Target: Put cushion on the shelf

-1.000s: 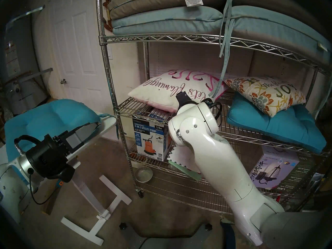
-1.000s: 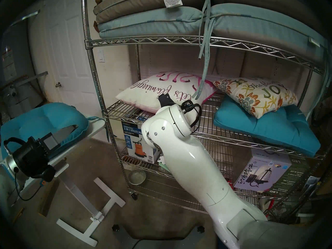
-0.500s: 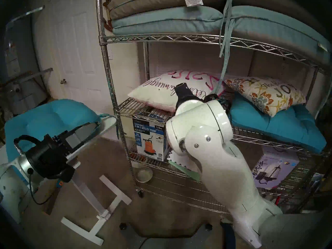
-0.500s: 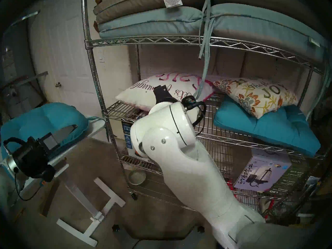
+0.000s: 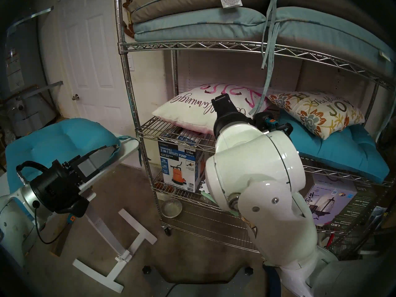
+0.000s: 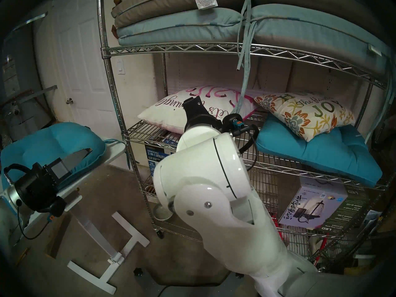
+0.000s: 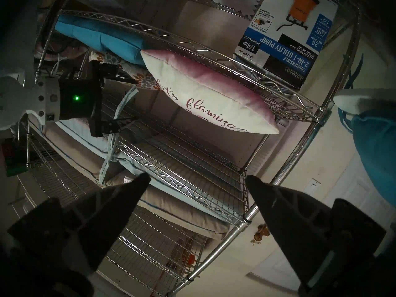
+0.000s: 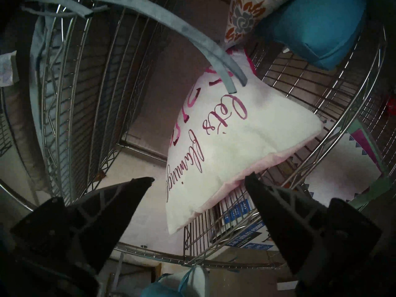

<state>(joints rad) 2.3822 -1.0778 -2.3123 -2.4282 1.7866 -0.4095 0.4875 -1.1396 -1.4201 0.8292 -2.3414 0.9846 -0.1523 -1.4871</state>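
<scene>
A teal cushion (image 5: 64,135) (image 6: 53,140) lies on the small white table (image 5: 128,148) at the left. My left gripper (image 5: 107,150) (image 7: 197,177) hovers open and empty at its near edge, with the cushion (image 7: 377,144) off to one side of the fingers. The shelf (image 5: 192,46) (image 6: 171,48) stands ahead. On its middle tier lies a white flamingo pillow (image 5: 188,110) (image 8: 225,144). My right gripper (image 5: 221,98) (image 8: 199,180) (image 7: 134,100) is open and empty just in front of that pillow.
A floral pillow (image 5: 317,112) rests on a second teal cushion (image 5: 342,153) at the tier's right. Seat cushions (image 5: 192,22) fill the top tier, their ties (image 5: 267,54) dangling. Below sit a pump box (image 5: 180,165) and a lantern box (image 5: 330,202). The table's base (image 5: 120,247) spreads over the floor.
My right arm has drawn back, its elbow swinging nearer the head camera, and its gripper has risen in front of the flamingo pillow. The left arm has not moved.
</scene>
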